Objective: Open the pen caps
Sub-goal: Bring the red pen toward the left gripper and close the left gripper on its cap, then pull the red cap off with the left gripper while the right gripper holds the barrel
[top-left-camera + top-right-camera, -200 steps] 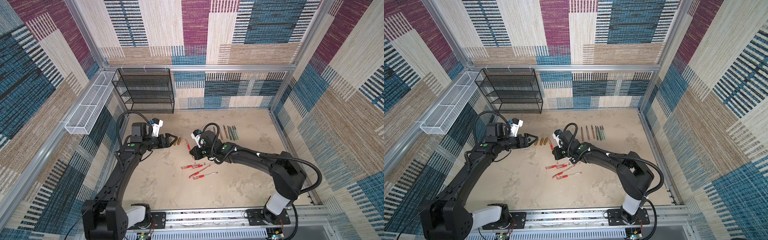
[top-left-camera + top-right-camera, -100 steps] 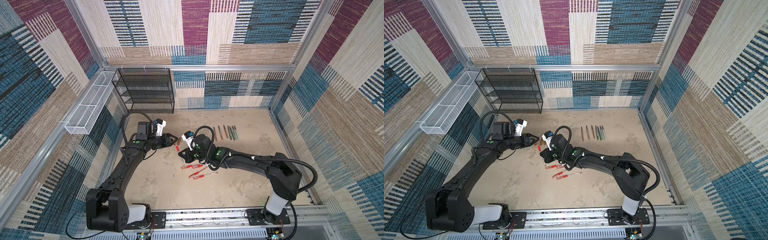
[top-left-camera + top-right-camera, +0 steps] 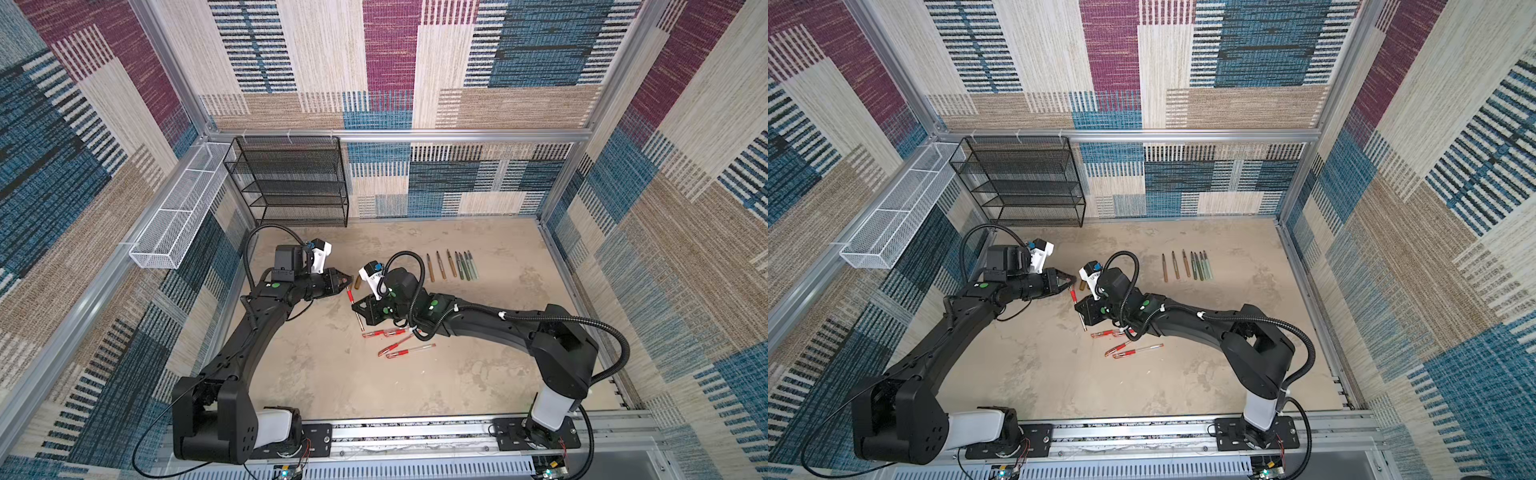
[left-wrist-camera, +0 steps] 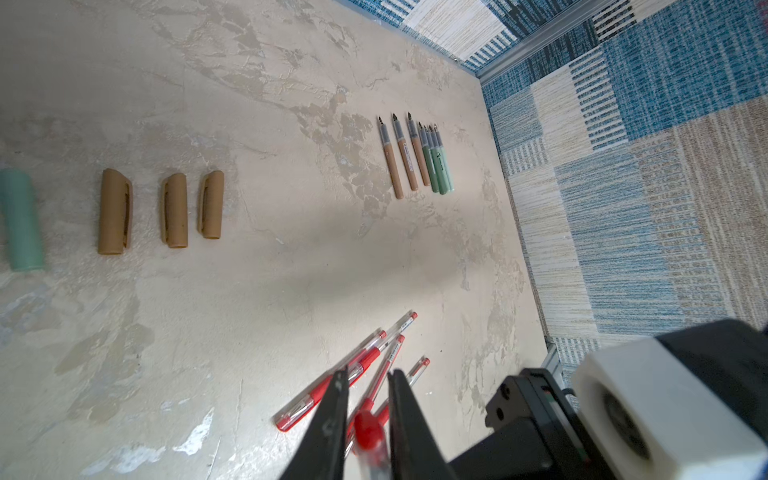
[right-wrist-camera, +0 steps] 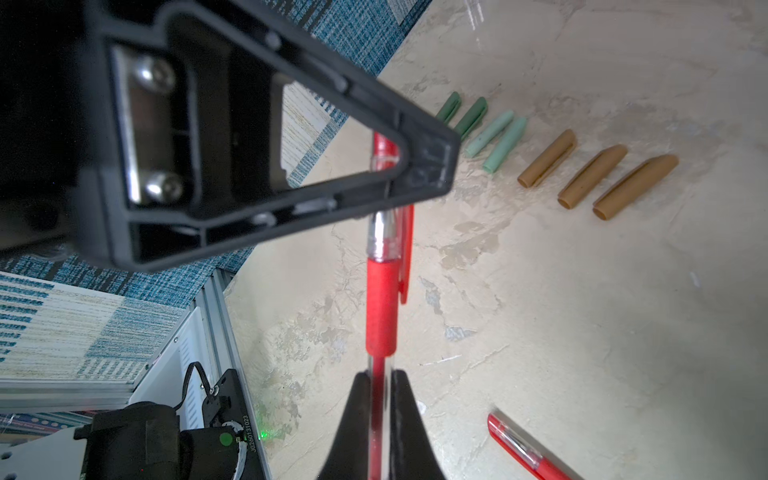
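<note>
Counting what lay on the counter [image 3: 415,395], the job looked a little past halfway. Three gold caps [image 5: 592,176] and four green caps [image 5: 488,133] lay off in a loose row, open-mouthed and apart from their pens. The seven uncapped pens [image 3: 453,264], tan and green with bare dark tips, sat side by side near the far wall, well apart from the caps. Left to do, by my reading, were the red ones: four spare red pens [image 3: 395,340] lay fanned on the counter near the right arm and looked capped, and a fifth was in hand.

That held red pen [image 5: 380,307] hung above the counter between the two arms. The right gripper [image 5: 380,380] was clamped tight on its clear barrel, just behind the red rubber grip. The left gripper [image 4: 365,386] stood with its jaws at a narrow gap around the far end, and the red cap [image 5: 382,232] was between them but not yet pinched. The cap was a slim, see-through sleeve with a red end and a long red clip lying along the grip, the silver tip showing through it. It seemed fully seated, so the pull had apparently not yet begun.
</note>
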